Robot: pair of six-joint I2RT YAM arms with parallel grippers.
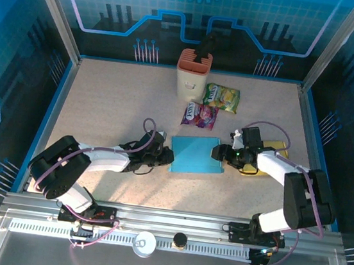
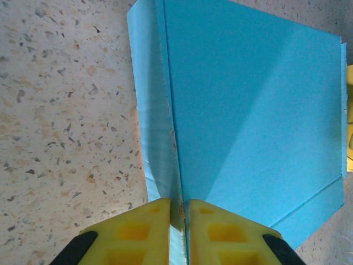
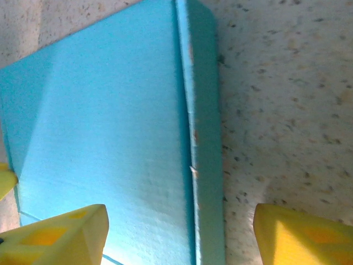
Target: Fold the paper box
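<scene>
One flat blue paper box (image 1: 195,154), L fingers (image 2: 140,232) pinch its creased edge, R fingers (image 3: 55,237) wide apart.

two white-and-black arms (image 1: 102,159), purple cables (image 1: 150,126), yellow hollow-moulded jaws

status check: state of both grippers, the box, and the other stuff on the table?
paper box: lying flat, not yet formed into a box.
left gripper: shut on the paper box's left edge fold.
right gripper: open, straddling the paper box's right edge.
beige holder: upright.
green snack packet: lying flat.
purple snack packet: lying flat.
</scene>
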